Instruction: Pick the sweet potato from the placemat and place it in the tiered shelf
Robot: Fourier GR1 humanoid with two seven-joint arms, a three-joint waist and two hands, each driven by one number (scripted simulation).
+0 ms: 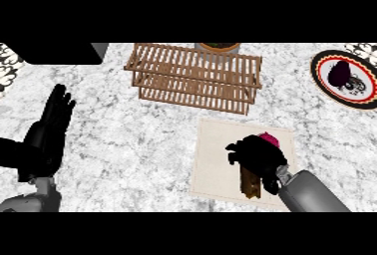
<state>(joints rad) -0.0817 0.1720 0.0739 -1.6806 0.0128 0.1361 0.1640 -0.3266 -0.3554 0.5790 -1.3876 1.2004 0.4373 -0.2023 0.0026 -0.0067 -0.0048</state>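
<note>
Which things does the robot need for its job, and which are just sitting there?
For the job:
- sweet potato, mostly hidden under the right hand, whose fingers curl over it
- placemat under it
- wooden shelf beyond the placemat

Just sitting there:
- plate at the right edge
- pot behind the shelf
- left hand, resting open at the left

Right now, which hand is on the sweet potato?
The right hand, curled over the sweet potato on the placemat. The left hand rests open at the view's left.
</note>
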